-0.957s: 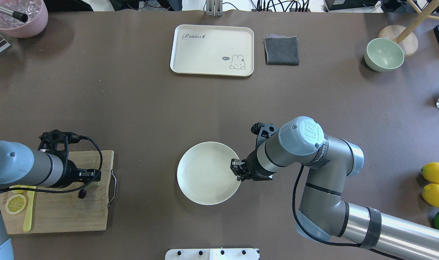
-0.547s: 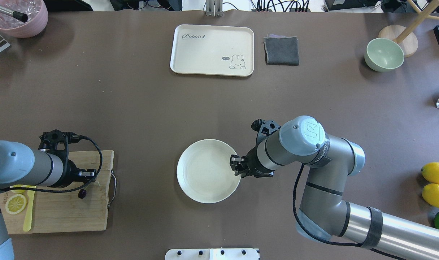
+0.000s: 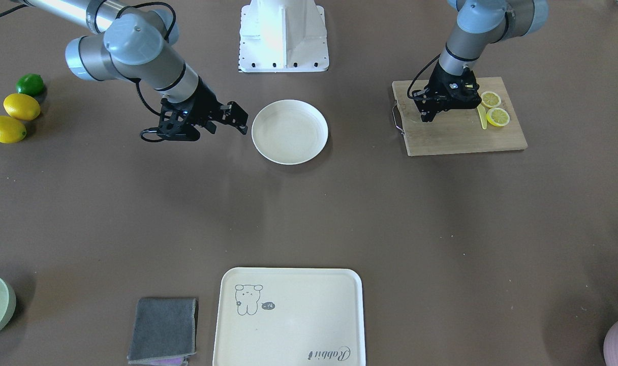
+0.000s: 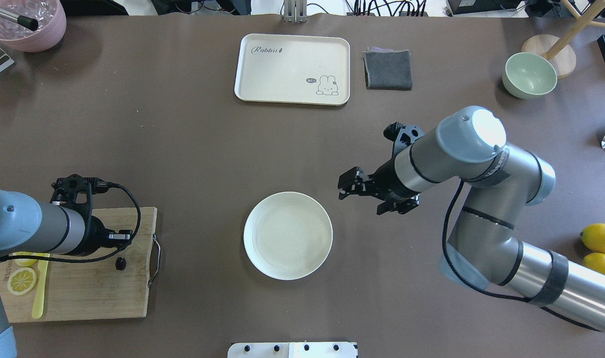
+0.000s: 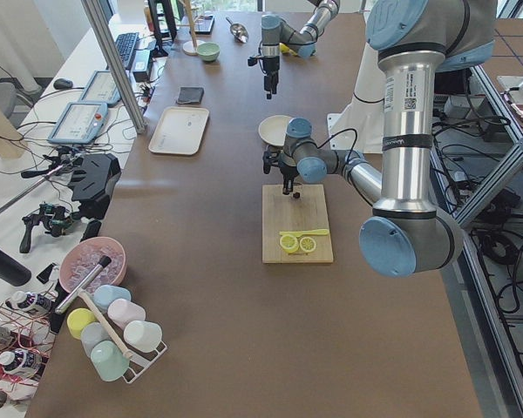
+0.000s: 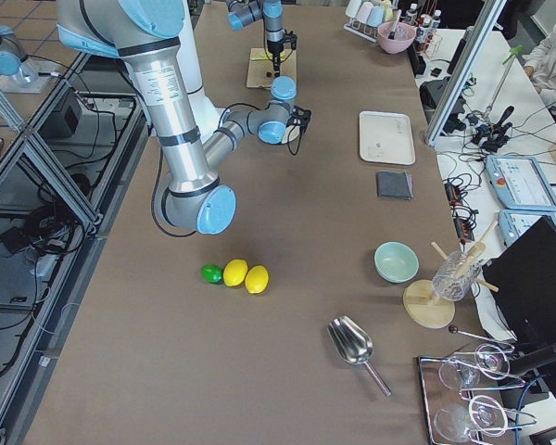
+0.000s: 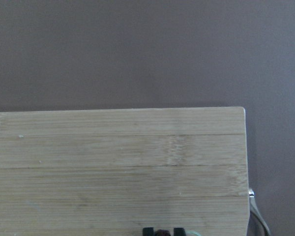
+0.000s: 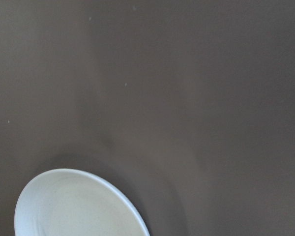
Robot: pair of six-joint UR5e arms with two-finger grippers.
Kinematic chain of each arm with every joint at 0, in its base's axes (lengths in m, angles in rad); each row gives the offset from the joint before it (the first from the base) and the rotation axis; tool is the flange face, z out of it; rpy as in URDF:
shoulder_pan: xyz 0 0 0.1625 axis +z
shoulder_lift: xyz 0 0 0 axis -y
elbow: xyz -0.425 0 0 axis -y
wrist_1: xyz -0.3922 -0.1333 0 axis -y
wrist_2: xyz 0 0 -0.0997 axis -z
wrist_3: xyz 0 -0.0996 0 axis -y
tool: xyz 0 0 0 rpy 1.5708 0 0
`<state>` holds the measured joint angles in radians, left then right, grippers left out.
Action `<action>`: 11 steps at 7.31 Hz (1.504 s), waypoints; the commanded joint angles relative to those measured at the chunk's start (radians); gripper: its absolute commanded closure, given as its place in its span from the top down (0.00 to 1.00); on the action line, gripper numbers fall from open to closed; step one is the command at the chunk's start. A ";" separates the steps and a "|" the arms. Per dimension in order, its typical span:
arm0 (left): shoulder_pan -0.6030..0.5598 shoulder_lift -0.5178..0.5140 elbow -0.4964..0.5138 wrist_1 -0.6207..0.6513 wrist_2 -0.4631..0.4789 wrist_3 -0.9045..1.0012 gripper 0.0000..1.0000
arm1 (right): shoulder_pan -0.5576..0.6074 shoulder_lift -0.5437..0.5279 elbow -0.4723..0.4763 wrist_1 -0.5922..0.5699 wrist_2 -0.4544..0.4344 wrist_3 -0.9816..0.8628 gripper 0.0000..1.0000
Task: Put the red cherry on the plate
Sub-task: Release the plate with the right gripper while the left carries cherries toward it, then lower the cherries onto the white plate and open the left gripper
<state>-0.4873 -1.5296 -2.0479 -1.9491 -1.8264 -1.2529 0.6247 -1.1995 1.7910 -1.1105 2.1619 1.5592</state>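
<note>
The red cherry (image 4: 120, 263) is a dark maroon ball hanging just under my left gripper (image 4: 125, 234), over the wooden cutting board (image 4: 83, 293). In the left wrist view a dark red bit and a pale green stem show between the fingertips (image 7: 148, 231), so the gripper is shut on the cherry. The cream-white plate (image 4: 287, 235) lies bare at the table's middle, right of the board. My right gripper (image 4: 346, 184) hovers open and holds nothing, above and to the right of the plate, off its rim. The plate's edge (image 8: 73, 206) shows low in the right wrist view.
Lemon slices (image 4: 22, 280) and a yellow strip lie on the board's left end. A cream tray (image 4: 292, 69), grey cloth (image 4: 388, 69) and green bowl (image 4: 529, 75) sit at the far side. Lemons (image 4: 601, 238) are at the right edge, a pink bowl (image 4: 29, 22) far left.
My right gripper let go of the plate's right rim, opened and drew away up and to the right. The plate ended slightly farther from the robot. The left gripper shifted a little and closed on the cherry.
</note>
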 commanded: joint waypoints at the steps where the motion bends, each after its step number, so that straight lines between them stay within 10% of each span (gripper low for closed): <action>1: -0.002 -0.092 -0.038 0.036 -0.026 -0.005 0.00 | 0.161 -0.060 0.011 -0.003 0.122 -0.123 1.00; 4: 0.030 -0.592 0.116 0.421 -0.021 -0.124 0.00 | 0.303 -0.247 0.001 -0.003 0.165 -0.489 1.00; 9: 0.106 -0.715 0.244 0.356 0.050 -0.224 0.00 | 0.380 -0.337 -0.002 0.003 0.185 -0.648 1.00; 10: 0.108 -0.715 0.245 0.343 0.052 -0.243 0.94 | 0.385 -0.341 -0.001 0.003 0.185 -0.648 1.00; 11: 0.108 -0.713 0.241 0.345 0.052 -0.246 0.98 | 0.391 -0.350 0.002 0.005 0.185 -0.648 1.00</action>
<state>-0.3841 -2.2414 -1.8076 -1.5953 -1.7811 -1.4852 1.0085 -1.5397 1.7902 -1.1077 2.3469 0.9120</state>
